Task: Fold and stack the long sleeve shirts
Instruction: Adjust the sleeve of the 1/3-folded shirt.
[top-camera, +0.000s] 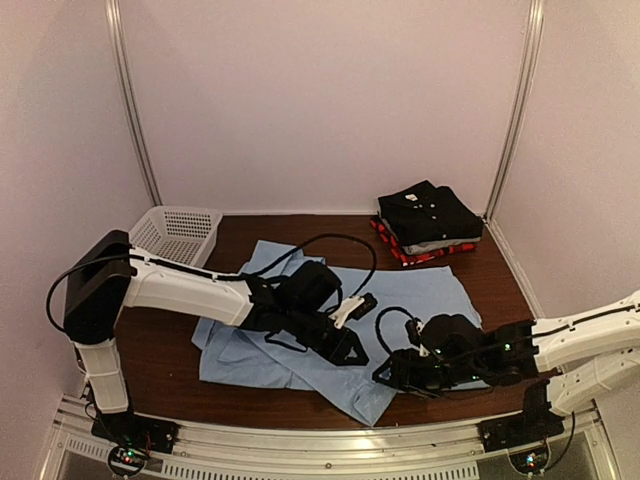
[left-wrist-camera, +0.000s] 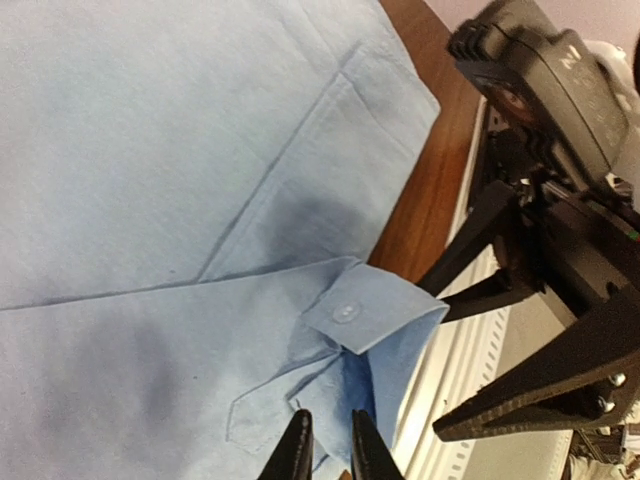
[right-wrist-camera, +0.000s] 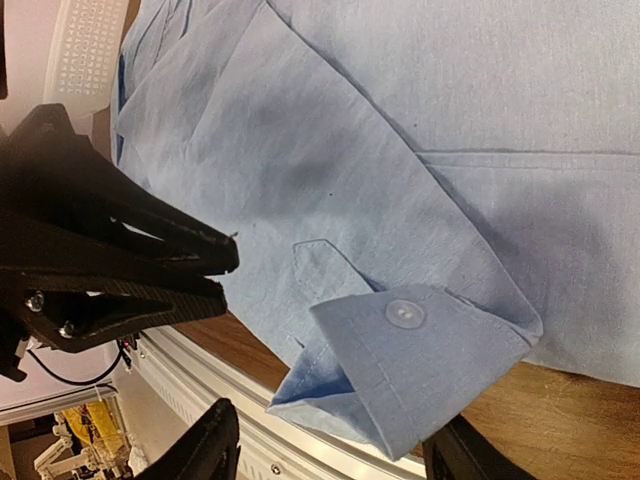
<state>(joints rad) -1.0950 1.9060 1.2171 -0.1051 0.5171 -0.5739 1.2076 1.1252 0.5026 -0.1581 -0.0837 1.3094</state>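
Fingers of my left gripper (left-wrist-camera: 328, 447) sit nearly together above the light blue shirt (top-camera: 300, 335), gripping nothing; my right gripper (right-wrist-camera: 330, 440) stands apart around its cuff (right-wrist-camera: 410, 345). Dark wooden table (top-camera: 500, 290), folded stack (top-camera: 428, 222) upper right, white walls (top-camera: 320, 90).

blue shirt cuff (right-wrist-camera: 400, 355), white button (right-wrist-camera: 404, 313)
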